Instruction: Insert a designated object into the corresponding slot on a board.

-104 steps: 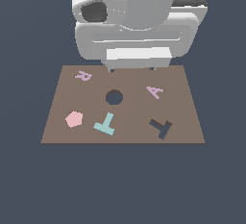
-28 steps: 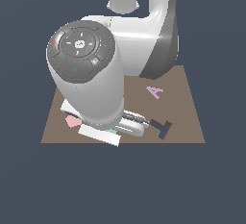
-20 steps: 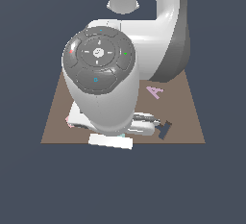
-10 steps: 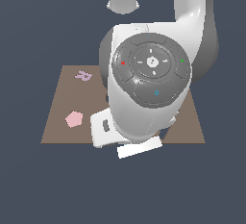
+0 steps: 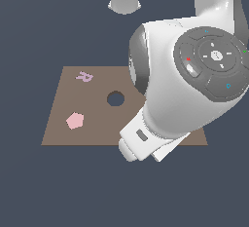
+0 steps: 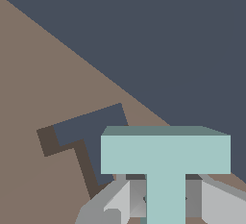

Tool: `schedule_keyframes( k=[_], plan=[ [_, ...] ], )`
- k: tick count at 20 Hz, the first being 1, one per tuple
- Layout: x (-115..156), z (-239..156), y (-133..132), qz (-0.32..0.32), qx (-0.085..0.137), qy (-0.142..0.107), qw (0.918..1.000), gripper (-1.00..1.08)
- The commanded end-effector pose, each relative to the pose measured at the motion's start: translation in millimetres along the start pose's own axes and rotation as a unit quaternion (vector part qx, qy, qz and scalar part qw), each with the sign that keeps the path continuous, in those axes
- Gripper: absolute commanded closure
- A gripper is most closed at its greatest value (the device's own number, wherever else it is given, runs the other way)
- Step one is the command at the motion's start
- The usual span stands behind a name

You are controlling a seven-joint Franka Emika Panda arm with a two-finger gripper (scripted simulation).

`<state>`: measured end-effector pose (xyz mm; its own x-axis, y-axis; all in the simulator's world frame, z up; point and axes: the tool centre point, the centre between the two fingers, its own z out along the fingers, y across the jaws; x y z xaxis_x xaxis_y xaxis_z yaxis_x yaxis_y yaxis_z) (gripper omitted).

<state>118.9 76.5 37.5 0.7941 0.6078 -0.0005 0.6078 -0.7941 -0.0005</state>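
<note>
The claw gripped one teal T-piece by its stem, held above the board, overlapping its one T-shaped slot. One pink pentagon, one round hole showed.

The arm is leaning low across the exterior view's right, wrist tilted downward. Its gripper is clamping both fingers on the teal T-piece.
</note>
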Motion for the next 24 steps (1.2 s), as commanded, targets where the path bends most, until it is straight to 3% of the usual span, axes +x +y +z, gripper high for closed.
schedule_keyframes(
  k=[1,11,24],
  plan=[
    [3.4,-0.9,-10.0,-0.042,0.0,0.0,0.9991,1.08],
    [6.6,-2.2,-36.8,-0.142,0.0,0.0,0.9899,1.08],
    [5.7,7.8,-40.7,-0.157,-0.001,0.0,0.9877,1.08]
  ],
)
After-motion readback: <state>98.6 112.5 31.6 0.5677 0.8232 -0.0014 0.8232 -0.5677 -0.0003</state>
